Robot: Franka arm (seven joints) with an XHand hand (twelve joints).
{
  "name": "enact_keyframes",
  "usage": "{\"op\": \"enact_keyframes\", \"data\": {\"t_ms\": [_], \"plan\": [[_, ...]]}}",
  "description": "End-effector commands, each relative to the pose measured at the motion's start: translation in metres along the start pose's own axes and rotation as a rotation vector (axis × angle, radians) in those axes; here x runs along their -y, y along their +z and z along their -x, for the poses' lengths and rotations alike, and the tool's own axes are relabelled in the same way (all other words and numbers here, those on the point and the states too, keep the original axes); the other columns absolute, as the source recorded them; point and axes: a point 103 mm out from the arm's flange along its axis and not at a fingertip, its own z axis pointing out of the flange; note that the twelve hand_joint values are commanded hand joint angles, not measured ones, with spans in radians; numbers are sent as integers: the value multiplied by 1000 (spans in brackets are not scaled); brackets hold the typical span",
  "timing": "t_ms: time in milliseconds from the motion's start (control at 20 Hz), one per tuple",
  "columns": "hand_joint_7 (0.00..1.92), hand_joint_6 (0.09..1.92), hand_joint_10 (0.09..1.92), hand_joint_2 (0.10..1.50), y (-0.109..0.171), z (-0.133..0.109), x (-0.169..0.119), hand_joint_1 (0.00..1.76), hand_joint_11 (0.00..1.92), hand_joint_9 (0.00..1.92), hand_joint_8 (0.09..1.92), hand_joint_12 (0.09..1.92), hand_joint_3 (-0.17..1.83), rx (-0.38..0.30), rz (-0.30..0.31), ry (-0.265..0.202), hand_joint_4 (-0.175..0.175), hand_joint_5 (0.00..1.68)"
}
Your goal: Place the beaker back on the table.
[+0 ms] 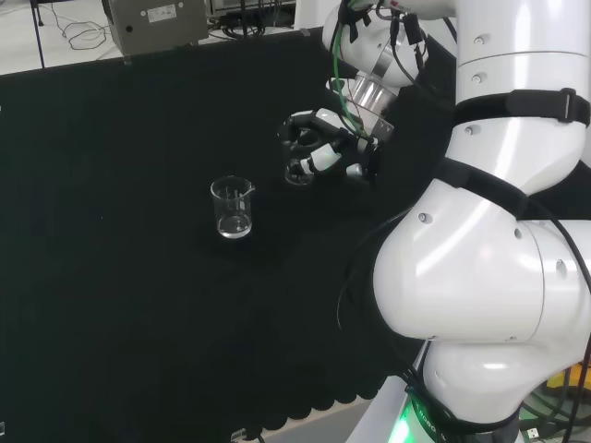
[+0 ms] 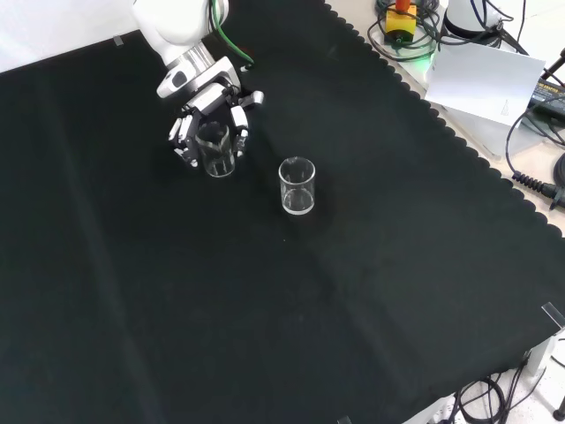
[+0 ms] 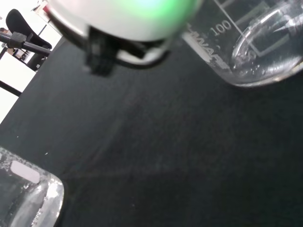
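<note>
My hand [image 2: 205, 113] comes in from the top of the front view with its fingers curled round a clear glass beaker [image 2: 216, 150], which is upright. In the head view the hand [image 1: 323, 143] sits left of the white arm links, with the held beaker [image 1: 298, 172] under its fingers. I cannot tell whether the beaker's base touches the black cloth. The wrist view shows a beaker [image 3: 255, 47] with printed graduations close to a blurred white part of the hand [image 3: 123, 19].
A second clear beaker [image 2: 297, 185] stands alone on the cloth near the held one; it is also visible as a beaker [image 1: 232, 209] in the head view and as glass [image 3: 23, 198] in the wrist view. A grey box [image 1: 157, 23] sits beyond the cloth's far edge. A paper sheet [image 2: 485, 79] and cables lie off the cloth.
</note>
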Motion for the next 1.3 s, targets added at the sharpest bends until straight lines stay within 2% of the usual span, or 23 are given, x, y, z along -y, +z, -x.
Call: {"op": "enact_keyframes", "data": {"t_ms": [50,150,300,650,850,1300], "plan": [[254,510,87,515,-3,-7,-2,928,71,749,751,1416,486,10,-10,2,-77,327],[238,461,87,522,-8,-5,1,921,55,737,750,1418,467,12,-7,0,-78,337],[240,424,87,528,-18,-15,4,911,28,717,749,1426,453,20,26,-9,-79,341],[207,386,87,532,-51,-51,7,887,0,672,743,1440,436,81,86,-15,-80,343],[202,378,87,533,-75,-77,23,874,0,665,742,1435,431,122,97,0,-81,341],[236,365,87,555,-95,-111,53,851,0,681,754,1440,430,189,124,45,-86,351]]}}
